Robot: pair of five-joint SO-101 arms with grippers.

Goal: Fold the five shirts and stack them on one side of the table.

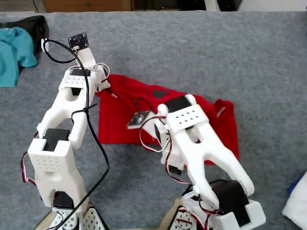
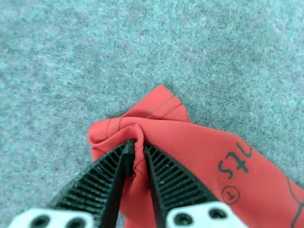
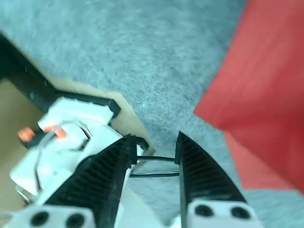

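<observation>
A red shirt (image 1: 124, 112) lies partly folded in the middle of the grey table. My left gripper (image 1: 102, 86) is at the shirt's far left corner. In the left wrist view it (image 2: 136, 148) is shut on a bunched fold of the red shirt (image 2: 190, 142), with cloth pinched between the black pads. The right arm (image 1: 192, 127) reaches over the shirt's near right part. Its gripper (image 3: 154, 141) is open with nothing between the fingers, above bare carpet beside the red shirt's edge (image 3: 256, 85).
A teal shirt (image 1: 14, 50) and a dark garment (image 1: 33, 26) lie at the far left corner. White and blue cloth (image 1: 297, 201) sits at the near right edge. An arm's base (image 3: 66, 128) and the table's near edge lie beyond the right gripper.
</observation>
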